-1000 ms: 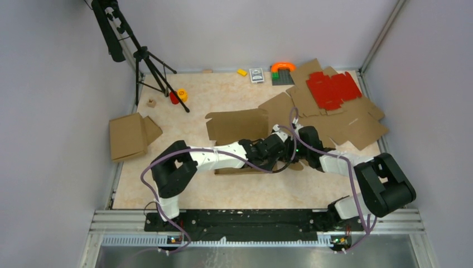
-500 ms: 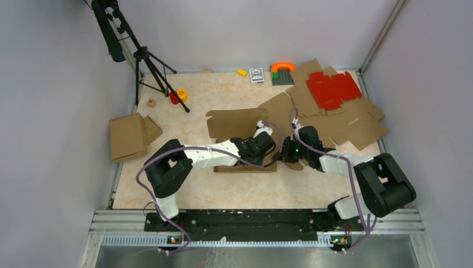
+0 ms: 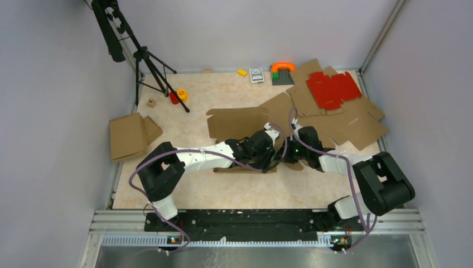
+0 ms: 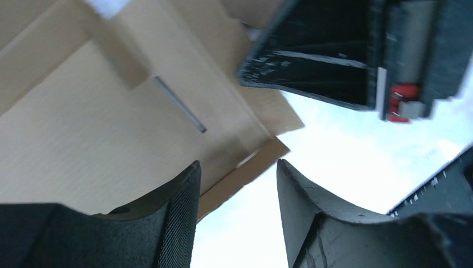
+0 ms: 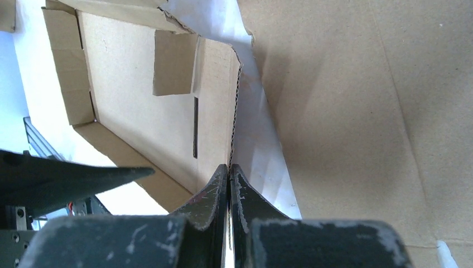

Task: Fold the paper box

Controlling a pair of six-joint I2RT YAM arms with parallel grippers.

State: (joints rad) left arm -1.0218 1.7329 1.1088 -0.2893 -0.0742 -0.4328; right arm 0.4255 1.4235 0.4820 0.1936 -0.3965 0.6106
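The paper box [image 3: 237,121] is a brown cardboard piece in the middle of the table, its back panel raised and its base under the arms. My right gripper [image 3: 285,152] is shut on the thin top edge of an upright side wall [image 5: 217,100], as the right wrist view shows at the jaws [image 5: 229,167]. My left gripper [image 3: 272,149] sits just left of it. In the left wrist view the left gripper [image 4: 238,167] is open with nothing between its fingers; the box's inner panel [image 4: 111,123] lies beyond, and the right gripper's black body [image 4: 334,56] is close above.
Flat cardboard sheets [image 3: 351,125] are piled at the back right with a red die-cut sheet [image 3: 333,88] on top. A folded cardboard box [image 3: 129,135] lies at the left. A tripod [image 3: 146,61] stands back left. Small toys [image 3: 283,70] line the back edge.
My left gripper drew back to the left, then came right again beside the right gripper, and its jaws now stand wider. The right gripper has held still on the wall.
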